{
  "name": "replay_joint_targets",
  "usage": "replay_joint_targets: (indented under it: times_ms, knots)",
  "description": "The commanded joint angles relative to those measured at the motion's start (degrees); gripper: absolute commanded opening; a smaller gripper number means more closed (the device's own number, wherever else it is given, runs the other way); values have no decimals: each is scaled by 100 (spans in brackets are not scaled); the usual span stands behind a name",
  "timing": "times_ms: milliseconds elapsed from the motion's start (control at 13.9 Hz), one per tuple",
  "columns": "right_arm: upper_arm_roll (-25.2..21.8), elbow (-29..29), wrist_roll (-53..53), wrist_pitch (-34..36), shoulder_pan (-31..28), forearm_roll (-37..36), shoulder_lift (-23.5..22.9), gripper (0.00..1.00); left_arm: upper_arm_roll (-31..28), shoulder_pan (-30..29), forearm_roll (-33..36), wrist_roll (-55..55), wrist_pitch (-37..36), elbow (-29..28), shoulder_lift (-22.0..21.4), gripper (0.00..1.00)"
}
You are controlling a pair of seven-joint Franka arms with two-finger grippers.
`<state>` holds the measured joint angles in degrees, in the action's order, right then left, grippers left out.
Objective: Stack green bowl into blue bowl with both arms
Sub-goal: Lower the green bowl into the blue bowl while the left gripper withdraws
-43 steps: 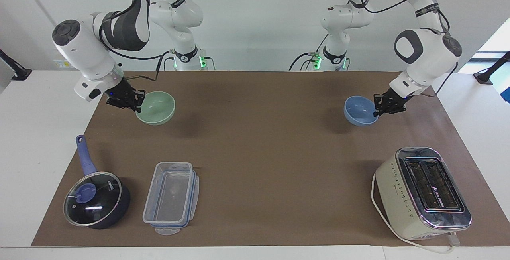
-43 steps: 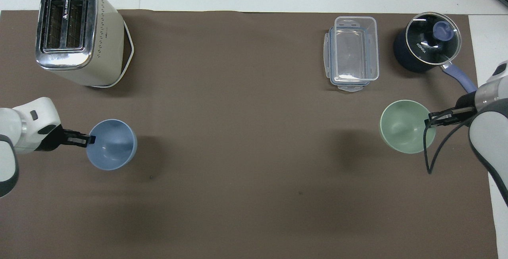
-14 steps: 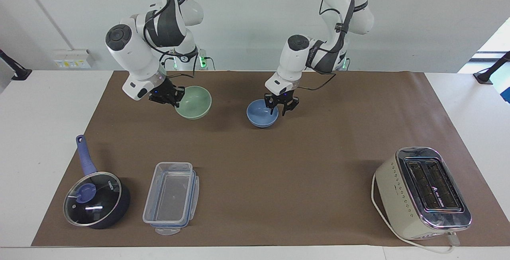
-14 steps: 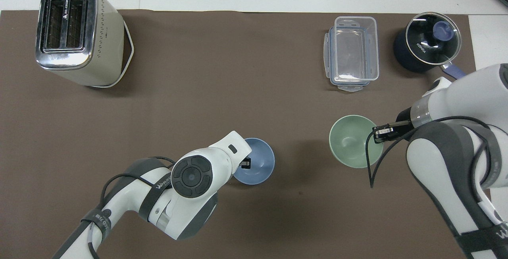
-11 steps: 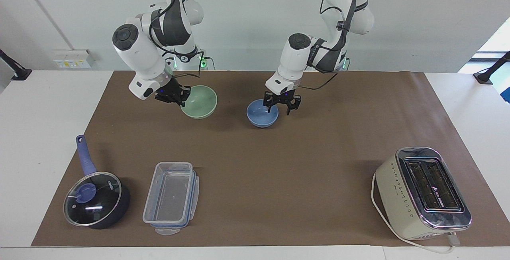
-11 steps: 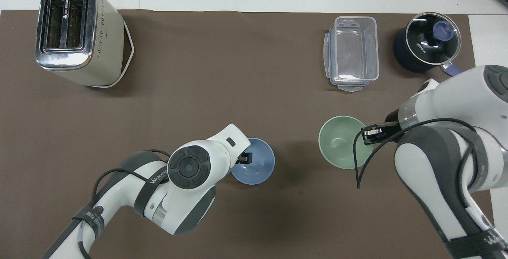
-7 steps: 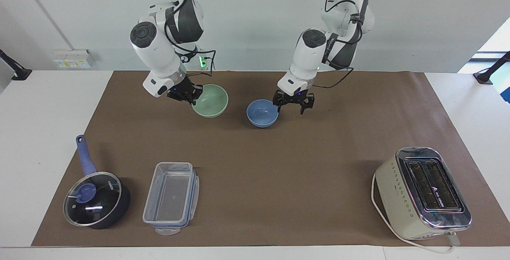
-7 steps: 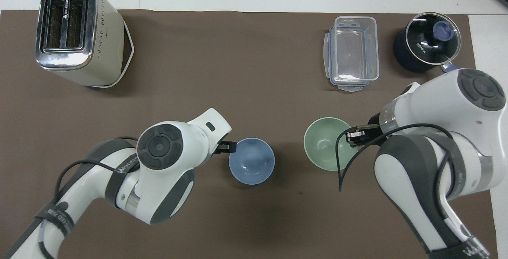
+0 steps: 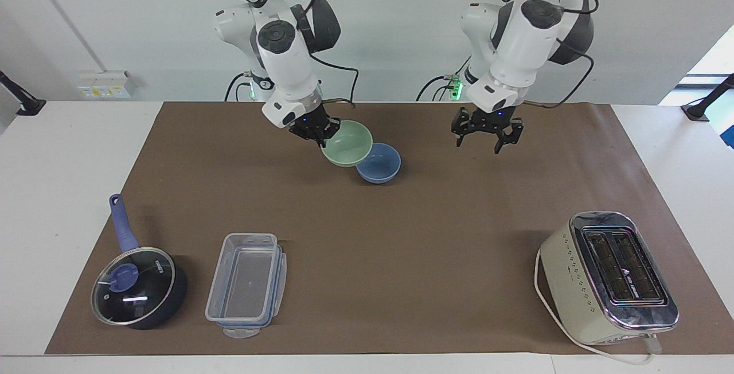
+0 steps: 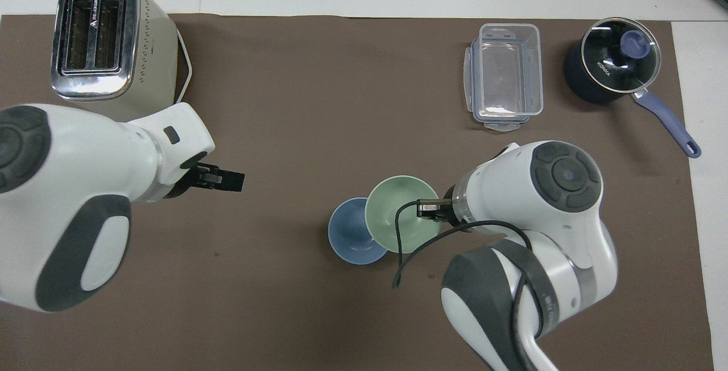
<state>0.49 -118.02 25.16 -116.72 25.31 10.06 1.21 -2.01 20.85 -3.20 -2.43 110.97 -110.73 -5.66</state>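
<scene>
Bowls, two, near the middle of the brown mat (image 9: pixel 436 236) covering the surface. The blue bowl (image 9: pixel 381 164) sits on the mat, upright. The green bowl (image 9: pixel 345 143) hangs tilted in the air, overlapping the blue bowl's rim on the side toward the right arm's end; whether the two touch I cannot tell. The right gripper (image 9: pixel 314 128) is clenched on the green bowl's rim and holds it over the blue one. The left gripper (image 9: pixel 486 131) is up in the air over bare mat, toward the left arm's end from the blue bowl, its fingers spread and holding nothing. Toaster (image 9: pixel 608 276), cream and chrome, stands farther from the robots at the left arm's end. Clear plastic box (image 9: pixel 246 283) and dark lidded saucepan (image 9: pixel 137 285) with a blue handle sit side by side, farther from the robots at the right arm's end.
</scene>
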Motion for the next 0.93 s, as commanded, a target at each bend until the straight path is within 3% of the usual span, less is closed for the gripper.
replay_joint_targets:
  times_ms: [0,430,717,860]
  knots:
    - [21,-72,383,-447,324,119,-181,0,51,-432,127,383,-689,753,153,100]
    - [30,-326,410,-957,554,119,-305,0,51,-1223,127,1087,-1753,1756,240,100]
    - [30,-441,410,-1212,694,119,-393,0,51,-1347,118,1096,-2377,2687,793,100]
    - [30,-502,402,-1388,712,110,-463,0,42,-1365,135,1105,-2440,2723,812,100]
